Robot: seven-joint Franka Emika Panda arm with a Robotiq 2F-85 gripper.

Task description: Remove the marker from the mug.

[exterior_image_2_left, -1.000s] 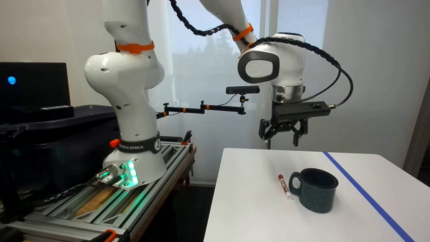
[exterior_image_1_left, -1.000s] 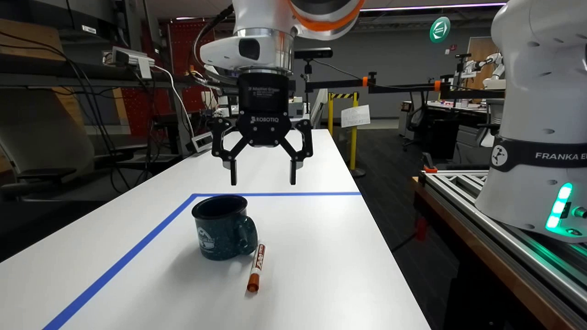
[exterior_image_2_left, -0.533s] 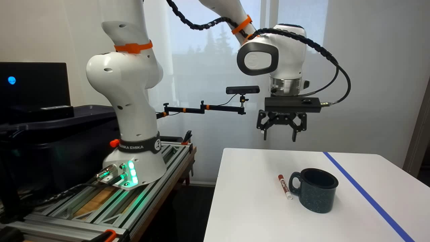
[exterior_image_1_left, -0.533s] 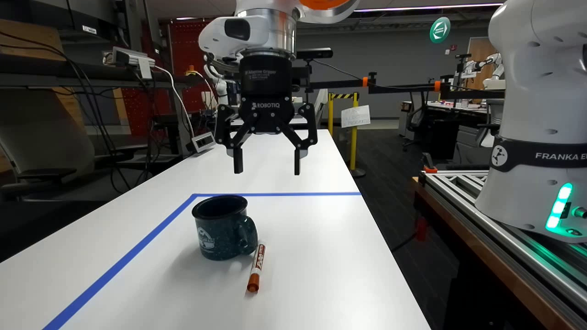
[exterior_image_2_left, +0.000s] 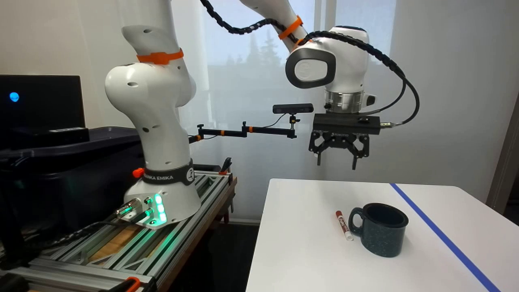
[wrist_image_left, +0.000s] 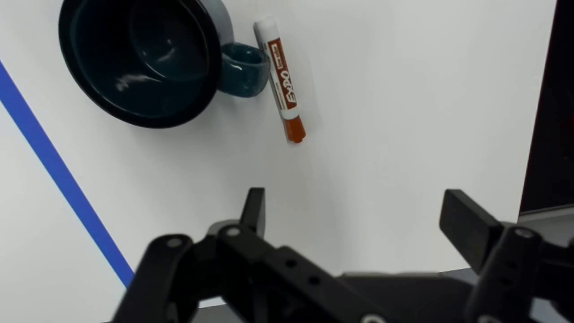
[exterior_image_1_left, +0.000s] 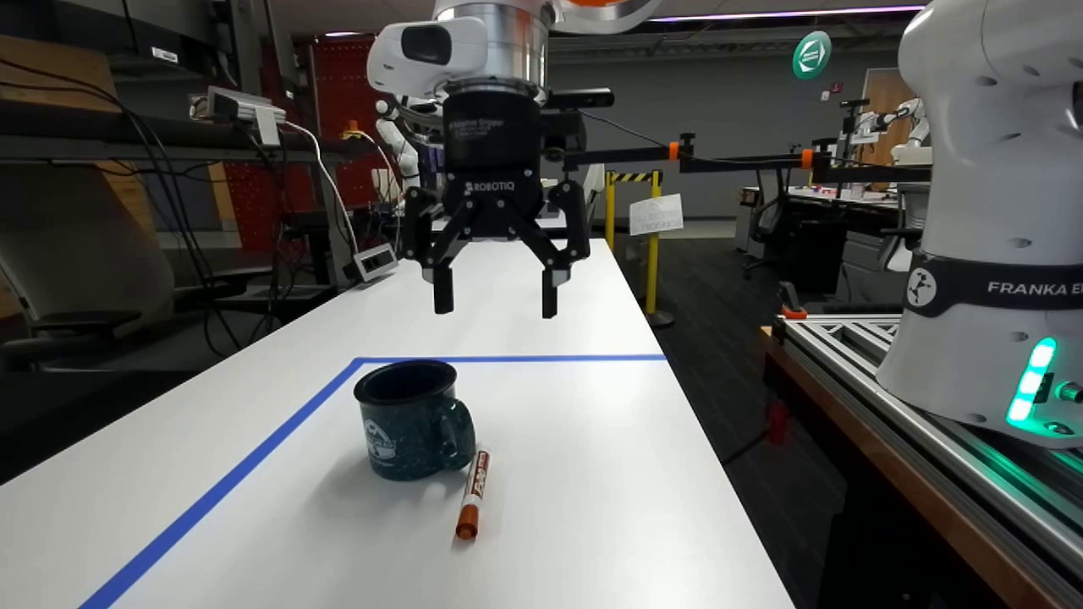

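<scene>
The dark teal mug [exterior_image_1_left: 398, 444] stands upright on the white table [exterior_image_1_left: 592, 507]. It also shows in an exterior view [exterior_image_2_left: 383, 235] and in the wrist view [wrist_image_left: 139, 67], where its inside looks empty. The orange-red and white marker [exterior_image_1_left: 474, 495] lies flat on the table beside the mug's handle, also in an exterior view [exterior_image_2_left: 344, 226] and the wrist view [wrist_image_left: 282, 80]. The marker and handle touch or nearly touch; I cannot tell which. My gripper [exterior_image_1_left: 497, 315] is open and empty, above the table, higher than both; it also shows in an exterior view [exterior_image_2_left: 336, 167] and the wrist view [wrist_image_left: 354, 197].
Blue tape [exterior_image_1_left: 245, 465] runs along the table past the mug, and a cross strip [exterior_image_1_left: 550, 359] lies behind it. A camera on an arm [exterior_image_2_left: 292, 108] stands near the gripper. The robot base [exterior_image_2_left: 164, 198] sits on a metal frame beside the table.
My open gripper has risen away from the table and turned slightly, and come a little nearer the robot base. The mug and marker have not moved.
</scene>
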